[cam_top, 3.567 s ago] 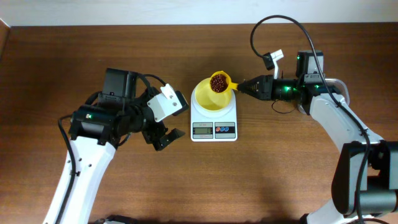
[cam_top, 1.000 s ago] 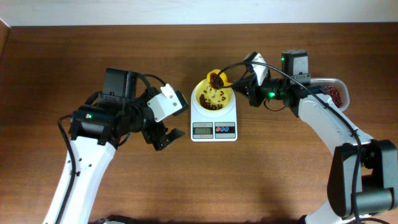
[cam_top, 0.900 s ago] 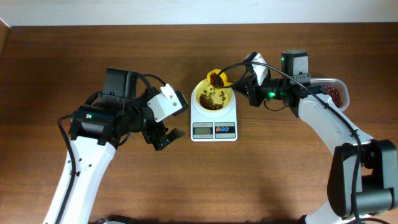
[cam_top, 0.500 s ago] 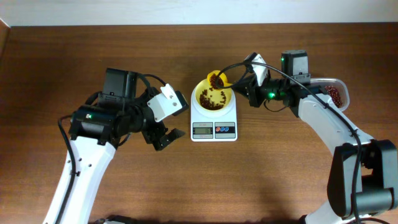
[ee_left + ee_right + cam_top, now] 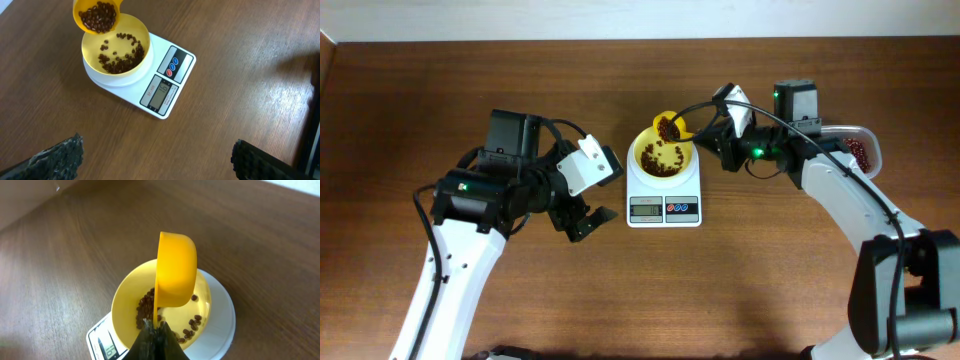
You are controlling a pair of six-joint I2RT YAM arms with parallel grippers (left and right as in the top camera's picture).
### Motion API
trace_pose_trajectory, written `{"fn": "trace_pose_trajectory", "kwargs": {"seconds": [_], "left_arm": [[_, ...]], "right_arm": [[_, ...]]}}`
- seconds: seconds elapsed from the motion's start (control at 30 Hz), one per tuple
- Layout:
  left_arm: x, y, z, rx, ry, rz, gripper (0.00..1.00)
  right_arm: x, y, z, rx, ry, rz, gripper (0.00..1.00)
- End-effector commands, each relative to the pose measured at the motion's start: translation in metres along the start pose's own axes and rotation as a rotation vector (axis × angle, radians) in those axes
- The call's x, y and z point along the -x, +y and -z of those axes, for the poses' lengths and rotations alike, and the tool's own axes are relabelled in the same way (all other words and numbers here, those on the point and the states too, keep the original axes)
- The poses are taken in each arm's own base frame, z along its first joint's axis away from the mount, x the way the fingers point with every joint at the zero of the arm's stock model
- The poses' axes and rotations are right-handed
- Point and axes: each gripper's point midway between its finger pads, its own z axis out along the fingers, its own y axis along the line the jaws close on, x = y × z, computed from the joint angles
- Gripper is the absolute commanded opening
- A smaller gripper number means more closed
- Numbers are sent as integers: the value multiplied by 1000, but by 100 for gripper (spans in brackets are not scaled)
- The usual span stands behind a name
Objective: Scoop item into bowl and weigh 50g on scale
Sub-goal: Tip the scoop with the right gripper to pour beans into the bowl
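The scoop (image 5: pixel 669 127) hung tipped over the far rim of the pale yellow bowl (image 5: pixel 141 34), which sat on the white scale (image 5: pixel 175 62) mid-desk. The right gripper (image 5: pixel 156 336) had its jaws clamped tight on the scoop's handle. A thin scatter of beans (image 5: pixel 120 57) lay in the bowl, with a good many more inside the scoop. The display read about sixteen, as best I could make out, so I judged the weighing well short of fifty: this scoop to empty, then more from the clear tub (image 5: pixel 855 150) off to the right. The left gripper (image 5: pixel 585 220) hovered beside the scale, jaws wide apart, holding nothing
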Motion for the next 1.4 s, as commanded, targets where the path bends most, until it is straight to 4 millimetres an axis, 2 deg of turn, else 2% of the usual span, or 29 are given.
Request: {"fn": "trace_pose_trajectory", "kwargs": {"seconds": [0.0,0.1,0.23,0.33,0.57,0.63,0.77,0.87,1.1,1.37], "left_arm": [[0,-3,-2,-19,-7,15,99],[0,-3,-2,-19,-7,15,99],[0,-3,-2,-19,-7,15,99],[0,-3,-2,-19,-7,15,99],[0,-3,-2,-19,-7,15,99],[0,-3,-2,-19,-7,15,99],[0,-3,-2,-19,-7,15,99],[0,-3,-2,-19,-7,15,99],[0,-3,-2,-19,-7,15,99],[0,-3,-2,-19,-7,15,99]], "right_arm": [[20,9,9,-6,-36,61,4],[16,9,9,-6,-22,47,4],[8,-3,10,-79,18,29,4],[17,3,15,-76,-2,49,4],[19,20,6,-53,12,74,4],[3,10,5,-124,88,97,4],[6,11,6,-127,81,103,4],[17,15,10,-127,50,130,4],[18,23,7,-112,55,136,4],[14,18,8,-144,77,131,4]]}}
